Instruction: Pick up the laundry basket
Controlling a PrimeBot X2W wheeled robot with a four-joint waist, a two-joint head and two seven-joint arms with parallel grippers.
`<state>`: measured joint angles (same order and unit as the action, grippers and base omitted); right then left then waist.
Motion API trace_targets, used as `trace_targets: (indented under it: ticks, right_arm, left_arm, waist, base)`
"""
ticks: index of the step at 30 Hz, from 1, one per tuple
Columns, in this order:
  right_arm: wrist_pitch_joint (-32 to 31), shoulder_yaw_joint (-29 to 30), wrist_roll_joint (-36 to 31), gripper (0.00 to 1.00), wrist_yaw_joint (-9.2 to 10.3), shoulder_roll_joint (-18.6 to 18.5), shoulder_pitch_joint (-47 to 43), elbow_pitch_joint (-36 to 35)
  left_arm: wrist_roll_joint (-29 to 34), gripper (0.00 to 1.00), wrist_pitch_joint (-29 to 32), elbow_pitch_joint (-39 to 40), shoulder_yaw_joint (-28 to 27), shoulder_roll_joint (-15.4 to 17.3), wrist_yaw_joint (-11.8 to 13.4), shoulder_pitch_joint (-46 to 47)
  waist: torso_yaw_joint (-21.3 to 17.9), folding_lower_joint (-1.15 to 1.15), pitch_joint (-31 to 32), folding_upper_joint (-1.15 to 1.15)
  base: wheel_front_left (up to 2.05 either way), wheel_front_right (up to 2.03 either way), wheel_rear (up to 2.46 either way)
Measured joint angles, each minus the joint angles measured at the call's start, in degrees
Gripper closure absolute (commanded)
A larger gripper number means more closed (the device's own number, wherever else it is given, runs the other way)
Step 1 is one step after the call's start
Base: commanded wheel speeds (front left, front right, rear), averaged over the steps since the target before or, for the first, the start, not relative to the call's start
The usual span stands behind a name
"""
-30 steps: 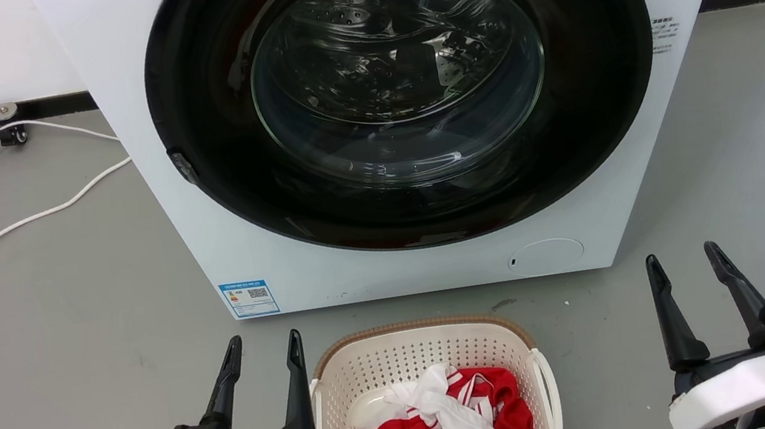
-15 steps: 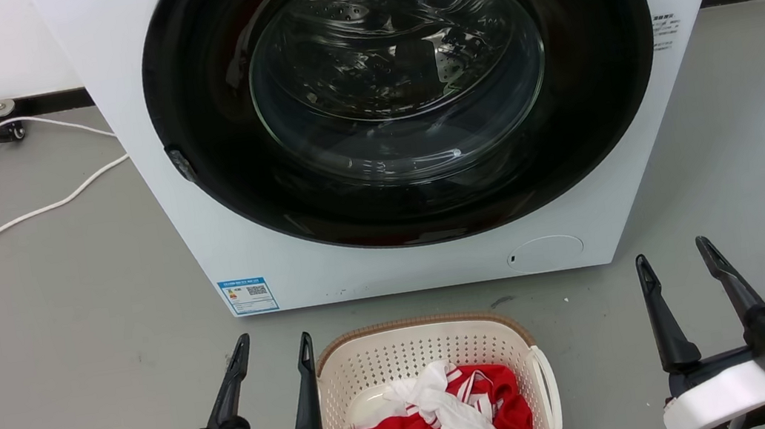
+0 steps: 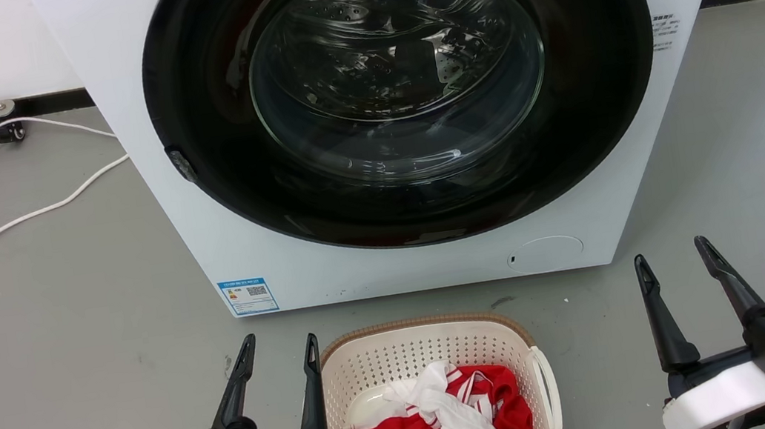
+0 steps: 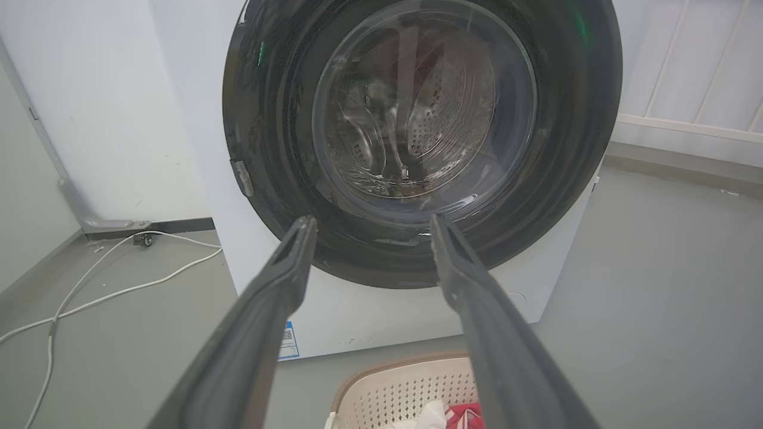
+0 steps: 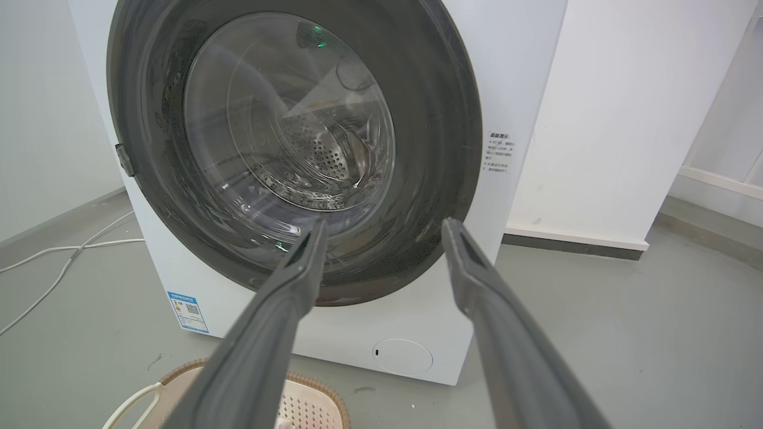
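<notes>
The laundry basket [image 3: 513,346], cream-white and perforated with a brown rim, stands on the grey floor at the bottom centre of the head view, holding red and white clothes. Its far rim shows low in the left wrist view as the basket [image 4: 393,381] and in the right wrist view as the basket [image 5: 316,399]. My left gripper [image 3: 280,347] is open, its inner finger right beside the basket's left wall. My right gripper [image 3: 670,255] is open too, well to the right of the basket's white side handle [image 3: 547,378]. Both hold nothing.
A white washing machine [image 3: 218,215] with a shut round dark glass door [image 3: 400,70] stands just behind the basket. White cables [image 3: 17,221] trail over the floor at the left. Open grey floor lies on both sides of the machine.
My left gripper has barely moved beside the basket. My right gripper has barely moved either. The basket has not moved.
</notes>
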<state>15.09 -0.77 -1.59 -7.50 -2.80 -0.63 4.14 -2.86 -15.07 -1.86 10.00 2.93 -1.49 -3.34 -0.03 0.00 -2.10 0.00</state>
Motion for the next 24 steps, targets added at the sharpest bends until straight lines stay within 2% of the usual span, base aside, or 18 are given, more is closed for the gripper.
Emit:
trace_targets:
  ticks: [14, 24]
  right_arm:
    - [0.0, -0.3, 0.3, 0.0, 0.0, 0.0, 0.4, 0.6]
    - [0.0, -1.4, 0.2, 0.0, 0.0, 0.0, 9.5, 5.4]
  left_arm:
    - [-1.4, 0.0, 0.0, -0.9, 0.1, 0.0, -0.2, -0.1]
    - [-0.3, 0.0, 0.0, -6.6, -3.4, 0.1, -2.6, 8.4]
  waist:
    - [0.0, 0.0, -2.0, 0.0]
    - [-0.9, 0.01, -14.3, 0.0]
  base:
    - [0.0, 0.0, 0.0]
    - [0.0, 0.0, 0.0]
